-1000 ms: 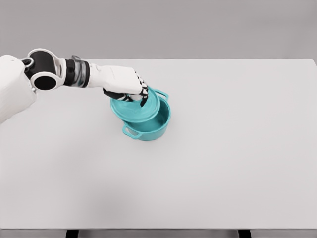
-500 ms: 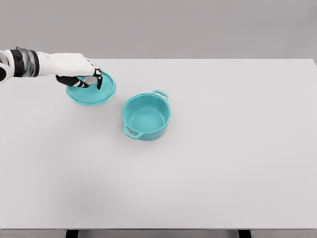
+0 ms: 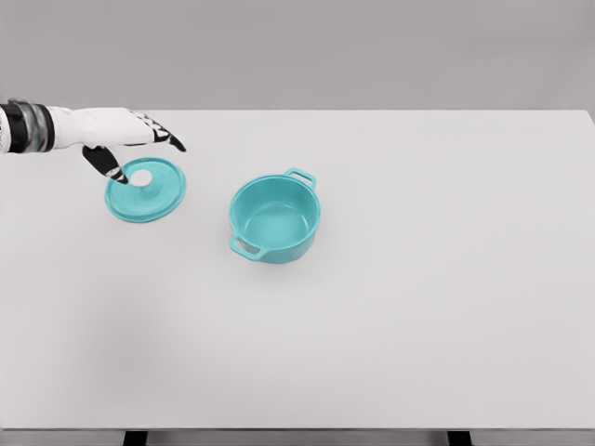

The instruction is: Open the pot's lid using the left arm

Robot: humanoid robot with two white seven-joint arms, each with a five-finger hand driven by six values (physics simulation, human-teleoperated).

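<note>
Single head-mounted view, looking forward and steeply down from mid distance onto a white table (image 3: 400, 334); near edge along the frame bottom, far edge below a plain grey backdrop (image 3: 372, 51). No second view to overlap with.

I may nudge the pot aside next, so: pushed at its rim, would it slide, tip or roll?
The pot stands upright and looks broad and low, so it would likely slide, not tip. It is empty, probably light. On the smooth table it may skid, and a push near one handle might turn it.
</note>
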